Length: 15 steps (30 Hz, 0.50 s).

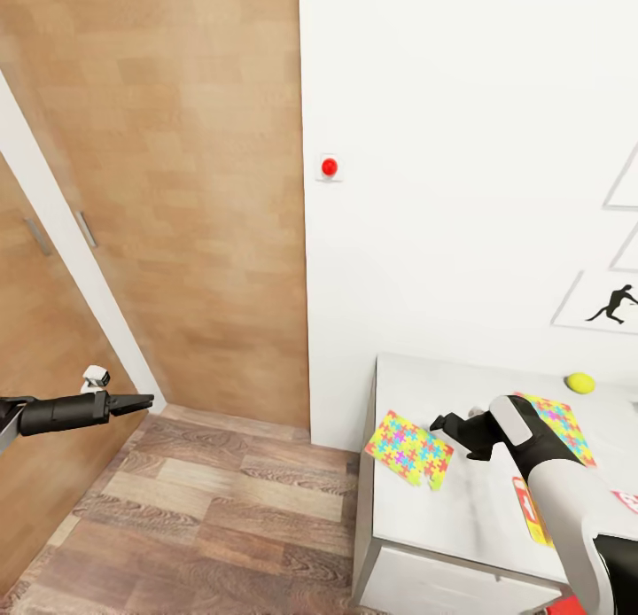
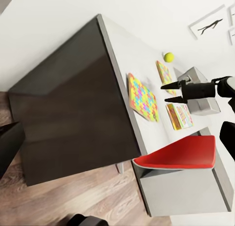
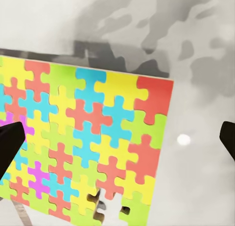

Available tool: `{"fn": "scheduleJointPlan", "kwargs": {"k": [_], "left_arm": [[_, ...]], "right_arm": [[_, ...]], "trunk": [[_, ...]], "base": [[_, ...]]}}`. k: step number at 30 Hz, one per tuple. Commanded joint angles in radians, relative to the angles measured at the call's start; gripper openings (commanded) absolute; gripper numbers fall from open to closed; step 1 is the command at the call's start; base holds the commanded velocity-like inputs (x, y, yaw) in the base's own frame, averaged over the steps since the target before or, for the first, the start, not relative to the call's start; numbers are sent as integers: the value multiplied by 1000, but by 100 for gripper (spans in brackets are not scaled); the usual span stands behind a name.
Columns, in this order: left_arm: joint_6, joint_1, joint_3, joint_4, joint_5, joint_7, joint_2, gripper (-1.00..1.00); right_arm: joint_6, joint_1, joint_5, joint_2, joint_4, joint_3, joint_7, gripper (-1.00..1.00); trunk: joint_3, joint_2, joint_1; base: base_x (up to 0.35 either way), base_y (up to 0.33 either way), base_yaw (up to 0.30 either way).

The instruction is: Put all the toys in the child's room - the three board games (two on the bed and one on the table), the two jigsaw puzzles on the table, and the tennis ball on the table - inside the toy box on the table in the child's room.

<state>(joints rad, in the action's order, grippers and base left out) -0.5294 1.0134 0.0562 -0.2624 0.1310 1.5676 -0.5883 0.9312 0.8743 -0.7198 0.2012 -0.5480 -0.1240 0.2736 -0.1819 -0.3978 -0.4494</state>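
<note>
On the pale grey table [image 1: 461, 517] lies a jigsaw puzzle [image 1: 408, 447] near the table's end; one piece is missing at its edge [image 3: 93, 138]. My right gripper [image 1: 456, 433] hovers just over it, open, with a fingertip [image 3: 10, 145] on each side and nothing held. The second jigsaw puzzle [image 1: 560, 420] sits behind my right arm, partly hidden. Near the wall rests the tennis ball [image 1: 580, 383]. A yellow-orange board game [image 1: 529, 509] lies nearer the front edge. The grey toy box [image 2: 204, 104] stands beyond my right gripper [image 2: 169, 94]. My left gripper [image 1: 142, 404] hangs open and empty over the floor.
A wood-panel door [image 1: 177, 198] and a white wall with a red button [image 1: 329, 167] face me. Wood-plank floor [image 1: 213, 517] lies between my left arm and the table. A red-seated chair [image 2: 181, 155] stands by the table's front. Another printed item [image 1: 627, 500] shows at the right edge.
</note>
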Motion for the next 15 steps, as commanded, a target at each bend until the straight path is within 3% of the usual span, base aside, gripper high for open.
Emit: {"fn": "scheduleJointPlan", "kwargs": {"k": [1,15], "left_arm": [[-11,1,6,0,5,3,-1,100],[-11,1,7,0,5,3,-1,100]], "right_arm": [[3,1,-10,0,-1,-2,10,100],[3,2,-9,-3,-1,0,9,100]], "trunk": [[-3,-2,-1],[-5,-2,-1]], "base": [[-3,7,0],[-1,109,0]]}}
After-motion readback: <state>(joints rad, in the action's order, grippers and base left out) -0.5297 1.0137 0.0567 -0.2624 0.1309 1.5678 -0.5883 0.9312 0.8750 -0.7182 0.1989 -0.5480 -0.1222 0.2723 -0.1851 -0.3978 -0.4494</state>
